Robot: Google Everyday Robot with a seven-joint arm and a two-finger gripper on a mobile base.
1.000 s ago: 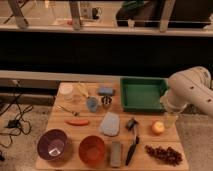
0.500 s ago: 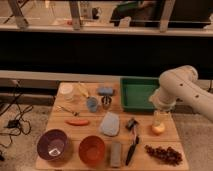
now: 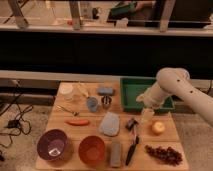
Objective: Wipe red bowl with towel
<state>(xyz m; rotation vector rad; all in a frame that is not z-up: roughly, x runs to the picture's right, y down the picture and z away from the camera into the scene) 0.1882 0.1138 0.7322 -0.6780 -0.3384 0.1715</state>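
Camera view, starting at the white two-finger hand [image 3: 146, 116]. Poised fingers-down over the right half of the light wooden table [image 3: 62, 114], just in front of the green plastic tray [image 3: 131, 84]; spread wide, gripping nothing. Just left of it, toward the table's middle: soft pale grey-blue towel [image 3: 109, 124]. Near the front edge, left of centre: round orange-red bowl [image 3: 92, 149], beside a purple bowl [image 3: 53, 146]. Probably reaching for the towel. Best to descend on the cloth's centre, pinch a generous fold, and lift clear of the black-handled brush [image 3: 132, 145] and the grey rectangular bar [image 3: 115, 152] before crossing to the bowl.
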